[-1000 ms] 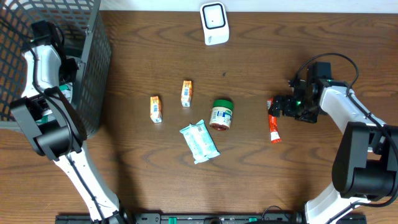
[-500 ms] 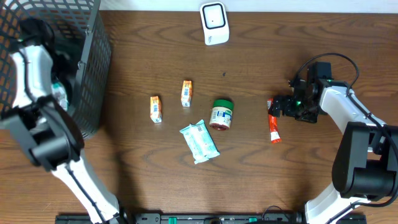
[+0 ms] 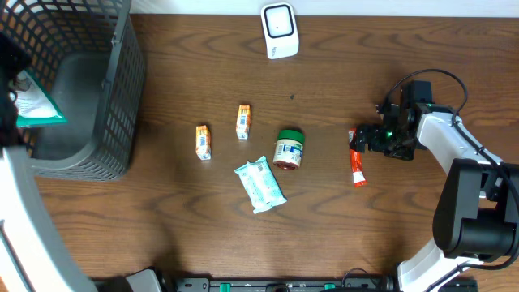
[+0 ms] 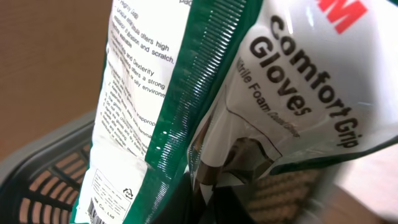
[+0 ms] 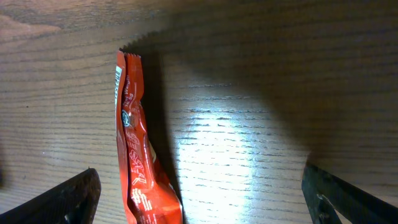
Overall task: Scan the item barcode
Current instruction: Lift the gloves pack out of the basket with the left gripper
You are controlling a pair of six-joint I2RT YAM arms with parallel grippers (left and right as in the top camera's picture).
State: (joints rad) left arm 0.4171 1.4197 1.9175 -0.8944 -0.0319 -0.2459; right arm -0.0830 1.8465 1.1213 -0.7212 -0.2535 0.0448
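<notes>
We are looking down on a brown wooden table (image 3: 340,243). A dark mesh basket (image 3: 122,89) is sitting at its far left corner, and its bare grey floor is showing through the open top.

Over the basket's left side, at the very edge of the overhead view, a white and green pack of gloves (image 3: 32,101) is hanging. In the left wrist view this pack is filling most of the frame, with the basket's rim lying behind and below it. The left gripper (image 4: 208,180) is pinching the pack, its jaws pressed together on the lower edge. The pack is well apart from the white scanner (image 3: 280,31), which is standing at the table's far edge.

Near the table's middle, a white and blue pouch (image 3: 260,184) is lying flat. A green-lidded jar (image 3: 289,149) is resting just beside its upper right end. Two small orange cartons (image 3: 203,141) (image 3: 243,122) are lying to the left of the jar, apart from each other.

On the right, a red sachet (image 3: 357,166) is lying lengthwise. The right gripper (image 3: 365,140) is hovering above its far end with its jaws spread wide, gripping nothing.
</notes>
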